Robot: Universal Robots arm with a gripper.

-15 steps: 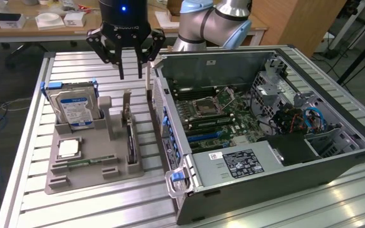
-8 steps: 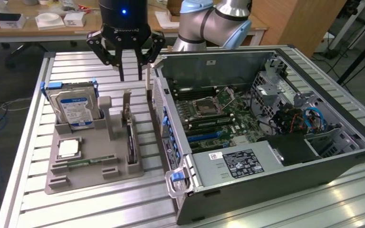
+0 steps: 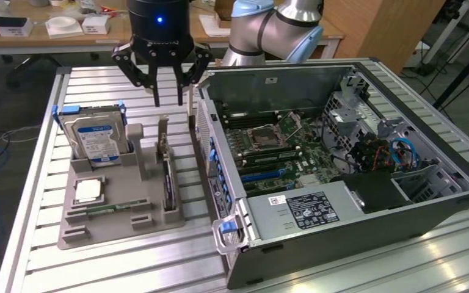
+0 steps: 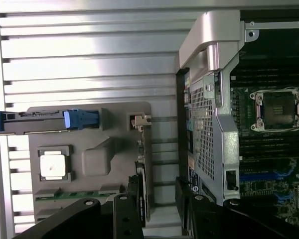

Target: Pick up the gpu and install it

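While the arm (image 3: 267,27) comes in from the far side of the table (image 3: 137,268) in the exterior view, its wrist points straight down and the black end effector (image 3: 168,101) hangs vertically, its fingers spread apart and holding nothing. It hovers above the far end of the gpu (image 3: 167,174), which stands on its long edge in a slot of the grey holder (image 3: 120,229), clear of the fingertips. On that holder, towards the exterior view's left, a hard drive (image 3: 96,139) with a blue-white label stands upright. Nearer the camera, a square processor chip (image 3: 88,190) lies flat and a green memory stick (image 3: 108,209) stands on its long edge. Just beside the holder on the exterior view's right, the open computer case (image 3: 365,232) lies on its side with the motherboard (image 3: 283,152) exposed. Looking straight down, the wrist view shows the end effector (image 4: 158,181) with its two dark fingers (image 4: 133,199) standing open over the slatted table (image 4: 89,50). The gpu (image 4: 145,169) is seen edge-on as a thin strip in the holder (image 4: 114,149), with a silver bracket at one end. The card's other end runs into the gap between the fingers, closer to one than the other; whether it touches that one I cannot tell. The hard drive (image 4: 45,121), with blue tabs, sits in its own slot apart from the gpu, and the computer case (image 4: 214,129) stands on the card's other side.
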